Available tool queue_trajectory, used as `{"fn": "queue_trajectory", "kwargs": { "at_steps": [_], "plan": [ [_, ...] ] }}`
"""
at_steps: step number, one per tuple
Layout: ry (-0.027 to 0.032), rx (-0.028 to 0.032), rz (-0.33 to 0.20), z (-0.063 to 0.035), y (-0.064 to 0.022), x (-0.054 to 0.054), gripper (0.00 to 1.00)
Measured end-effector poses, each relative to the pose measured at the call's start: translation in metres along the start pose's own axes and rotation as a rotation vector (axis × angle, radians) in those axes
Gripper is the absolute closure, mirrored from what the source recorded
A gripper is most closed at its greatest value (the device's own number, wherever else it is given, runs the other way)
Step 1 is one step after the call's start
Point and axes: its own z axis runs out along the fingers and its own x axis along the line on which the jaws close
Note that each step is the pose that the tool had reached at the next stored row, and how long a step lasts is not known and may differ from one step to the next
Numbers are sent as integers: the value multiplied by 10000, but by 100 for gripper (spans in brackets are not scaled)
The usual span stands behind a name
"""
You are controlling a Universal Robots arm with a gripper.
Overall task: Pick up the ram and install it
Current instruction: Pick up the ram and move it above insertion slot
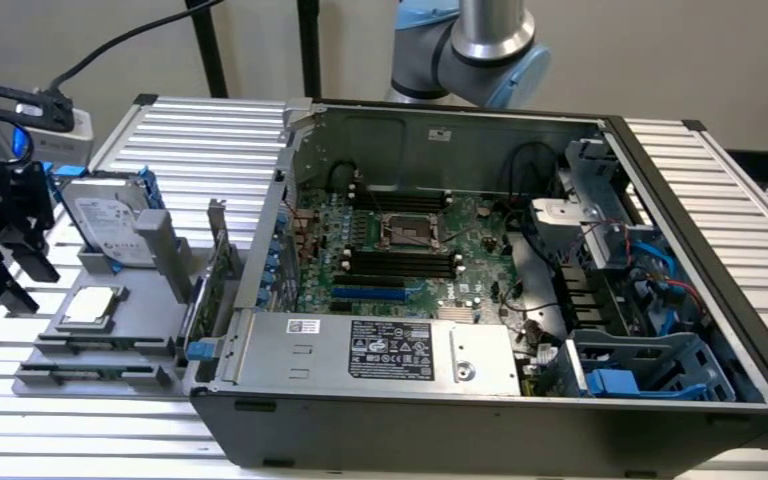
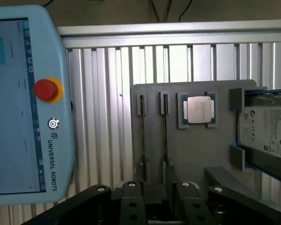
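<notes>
- Claw (image 1: 17,285): at the exterior view's far left, just left of the tray. Its fingers stand apart, released, with nothing between them.
- Pendant (image 2: 23,103): pale blue with a red button, seen in the wrist view beside the tray.
- Tray (image 1: 157,330): grey, lying on the ribbed metal surface (image 1: 197,130), left of the case.
- Ram (image 2: 165,136): a thin dark stick sitting on edge in a tray slot, with a second stick like it in the slot just beside. Both are at the tray's near end, and the claw touches neither.
- CPU (image 1: 92,305): a silver square in its own recess, just beyond the ram slots.
- Drive (image 1: 111,225): silver, propped at the tray's far end between grey and blue supports.
- Case (image 1: 398,420): open on top, right of the tray, with a silver power supply (image 1: 371,350) along its near side.
- Motherboard (image 1: 464,225): green, lying flat inside the case. Its long black slots (image 1: 398,265) lie near the middle, and I cannot tell whether any is filled.
</notes>
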Motion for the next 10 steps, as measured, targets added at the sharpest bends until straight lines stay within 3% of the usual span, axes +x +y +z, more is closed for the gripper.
{"fn": "queue_trajectory", "kwargs": {
  "at_steps": [1, 2, 10],
  "plan": [
    [1, -1, 1, 14, 1, 1, 64],
    [2, -2, -1, 31, 2, 3, 58],
    [2, -2, -124, 175, 0, 55, 58]
  ]
}}
